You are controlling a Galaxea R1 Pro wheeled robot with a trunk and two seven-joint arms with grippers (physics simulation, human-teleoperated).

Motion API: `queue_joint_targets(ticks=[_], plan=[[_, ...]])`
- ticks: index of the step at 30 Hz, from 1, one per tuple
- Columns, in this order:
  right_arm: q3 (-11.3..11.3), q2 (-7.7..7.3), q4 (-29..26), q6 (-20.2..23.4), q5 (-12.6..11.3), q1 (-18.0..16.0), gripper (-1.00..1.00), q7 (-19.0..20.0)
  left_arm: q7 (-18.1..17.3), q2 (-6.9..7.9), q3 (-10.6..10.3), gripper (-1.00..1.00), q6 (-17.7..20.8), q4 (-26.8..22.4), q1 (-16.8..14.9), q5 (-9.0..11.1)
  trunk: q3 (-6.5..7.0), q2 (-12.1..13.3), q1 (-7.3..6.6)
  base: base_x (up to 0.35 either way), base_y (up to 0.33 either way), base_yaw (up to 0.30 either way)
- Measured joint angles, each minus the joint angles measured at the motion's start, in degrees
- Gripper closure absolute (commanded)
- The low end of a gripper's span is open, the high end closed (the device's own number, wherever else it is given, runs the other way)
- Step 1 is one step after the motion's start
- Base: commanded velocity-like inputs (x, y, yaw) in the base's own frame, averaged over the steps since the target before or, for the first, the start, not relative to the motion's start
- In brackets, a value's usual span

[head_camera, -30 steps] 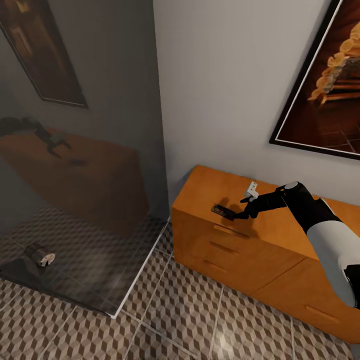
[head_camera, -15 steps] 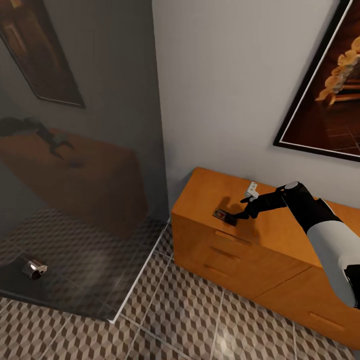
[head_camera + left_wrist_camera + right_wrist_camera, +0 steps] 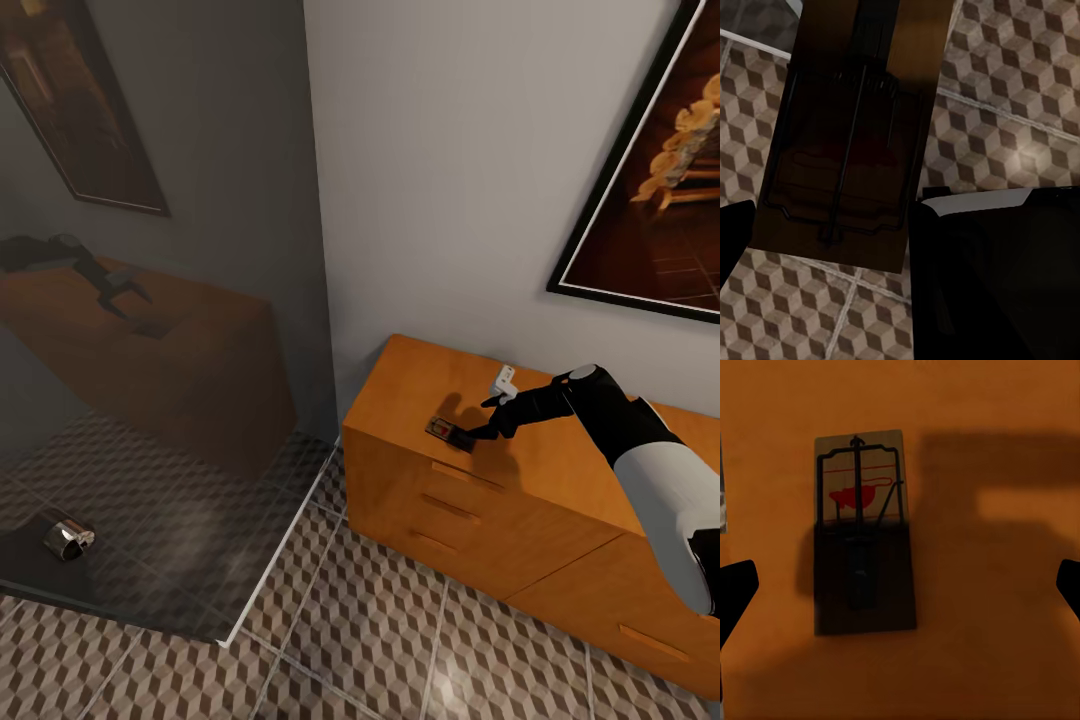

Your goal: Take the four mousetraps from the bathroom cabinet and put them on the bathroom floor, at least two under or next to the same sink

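Note:
One mousetrap (image 3: 447, 431) lies flat on the orange-brown cabinet (image 3: 400, 385), close to its front edge above the drawers. My right gripper (image 3: 478, 418) hovers just over it, open; in the right wrist view the mousetrap (image 3: 862, 532) sits between the widely spread fingertips (image 3: 735, 592), nearer one of them, half in the gripper's shadow. Another mousetrap (image 3: 847, 150) fills the gap of my left gripper (image 3: 829, 229), which is shut on it above the cube-patterned bathroom floor (image 3: 1020, 90). The sink is out of view.
A dark glass shower panel (image 3: 200, 300) stands left of the cabinet and mirrors it. A chrome fitting (image 3: 68, 537) lies behind the glass. The small white piece above the cabinet is part of my right gripper. Framed pictures (image 3: 650, 180) hang above. Tiled floor (image 3: 380, 630) lies in front.
The head camera shifted slightly about a second ago. Since then the right gripper has stayed over the mousetrap on the cabinet with almost no movement.

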Motion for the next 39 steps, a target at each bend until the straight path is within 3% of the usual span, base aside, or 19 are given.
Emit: queue_joint_targets(ticks=[28, 39], plan=[[0.0, -0.01, 0.31, -1.75, 0.01, 0.01, -1.0, -0.02, 0.0, -0.04, 0.0, 1.0, 0.0, -0.01, 0.0, -0.05, -0.02, 0.0, 0.0, 0.0, 0.03, 0.0], [0.01, -0.01, 0.31, -1.76, 0.01, 0.08, -1.0, -0.02, 0.0, -0.03, 0.01, 1.0, 0.0, 0.02, 0.0, -0.05, -0.63, 0.0, 0.0, 0.0, 0.0, 0.0]])
